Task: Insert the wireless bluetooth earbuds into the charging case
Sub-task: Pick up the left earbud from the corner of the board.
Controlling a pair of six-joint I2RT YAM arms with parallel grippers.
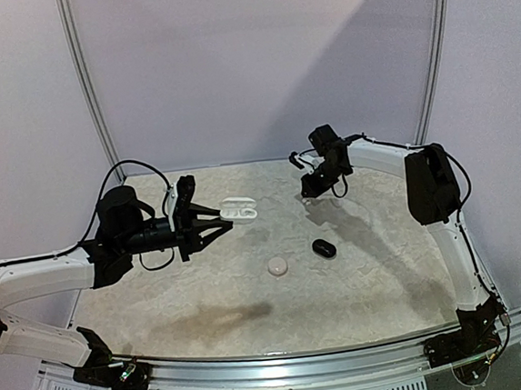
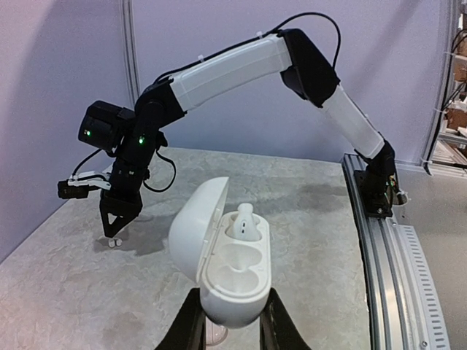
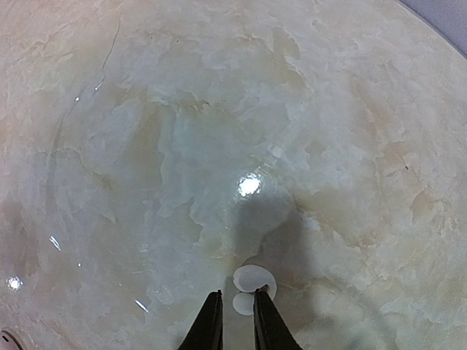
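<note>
Your left hand (image 2: 230, 310) clenched on open case (image 2: 226, 255), raised so empty socket faces up for loading; one earbud (image 2: 243, 221) seated. Right hand (image 3: 235, 299) straddles loose earbud (image 3: 252, 278) on surface (image 3: 146, 146), cannot tell if gripped

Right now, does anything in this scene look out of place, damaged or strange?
Nothing is damaged or spilled. One oddity: the open white case in the left pincer holds only one earbud; its other socket is empty. A second white earbud sits at the tips of the right pincer.
</note>
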